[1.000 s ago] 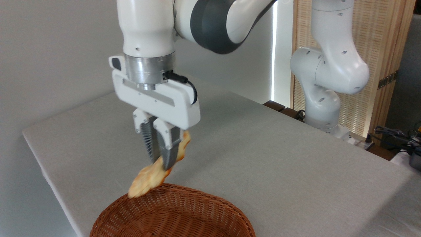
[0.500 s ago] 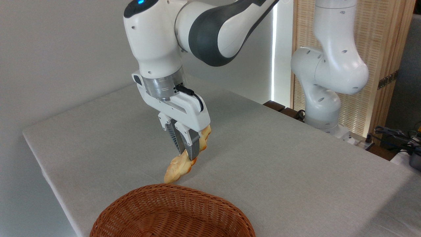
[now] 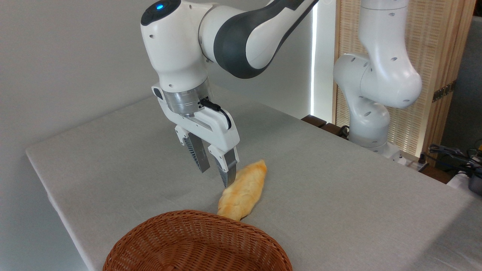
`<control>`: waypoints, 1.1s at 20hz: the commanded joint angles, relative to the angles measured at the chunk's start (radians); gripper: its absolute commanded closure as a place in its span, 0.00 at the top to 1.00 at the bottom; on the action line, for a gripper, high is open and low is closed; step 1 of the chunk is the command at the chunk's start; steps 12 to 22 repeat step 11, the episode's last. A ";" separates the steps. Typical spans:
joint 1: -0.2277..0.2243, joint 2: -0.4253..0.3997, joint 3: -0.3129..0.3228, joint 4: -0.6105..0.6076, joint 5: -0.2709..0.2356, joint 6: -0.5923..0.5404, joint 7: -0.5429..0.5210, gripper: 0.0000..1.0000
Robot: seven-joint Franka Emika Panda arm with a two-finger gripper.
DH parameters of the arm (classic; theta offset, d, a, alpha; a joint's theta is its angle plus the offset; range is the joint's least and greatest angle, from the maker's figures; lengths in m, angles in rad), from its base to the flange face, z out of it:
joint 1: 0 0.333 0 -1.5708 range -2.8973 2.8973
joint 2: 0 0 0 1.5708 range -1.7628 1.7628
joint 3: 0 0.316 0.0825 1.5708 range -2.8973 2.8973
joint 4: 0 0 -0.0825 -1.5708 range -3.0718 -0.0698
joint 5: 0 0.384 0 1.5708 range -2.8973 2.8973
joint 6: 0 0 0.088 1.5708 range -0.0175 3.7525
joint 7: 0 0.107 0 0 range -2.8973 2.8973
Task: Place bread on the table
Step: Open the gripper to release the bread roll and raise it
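Note:
The golden-yellow bread (image 3: 243, 189) lies flat on the grey-beige table (image 3: 339, 195), just behind the rim of the wicker basket, its near tip close to that rim. My gripper (image 3: 217, 178) hangs over the cloth just left of the loaf. It is open, with nothing between its fingers. The right fingertip (image 3: 230, 180) sits beside the loaf's left edge; whether they touch I cannot tell.
A brown oval wicker basket (image 3: 197, 244) stands at the table's front edge, and what shows of its inside is bare. A second, white robot arm rises at the table's back right, with cables and a wooden slatted screen behind it.
The gripper has opened and let go of the bread, which now lies on the cloth to its right. Before, it hung tilted in the shut fingers above the table.

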 commanded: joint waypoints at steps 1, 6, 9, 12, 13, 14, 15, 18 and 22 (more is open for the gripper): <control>-0.001 -0.024 0.004 0.026 0.001 0.004 0.039 1.00; 0.013 -0.031 0.024 0.141 -0.002 0.010 0.035 1.00; 0.010 -0.025 0.086 0.148 -0.002 0.016 0.036 1.00; 0.010 -0.014 0.090 0.192 -0.002 0.039 0.035 1.00; 0.010 -0.014 0.090 0.192 -0.002 0.039 0.035 1.00; 0.010 -0.014 0.090 0.192 -0.002 0.039 0.035 1.00; 0.010 -0.014 0.090 0.192 -0.002 0.039 0.035 1.00; 0.010 -0.014 0.090 0.192 -0.002 0.039 0.035 1.00; 0.010 -0.014 0.090 0.192 -0.002 0.039 0.035 1.00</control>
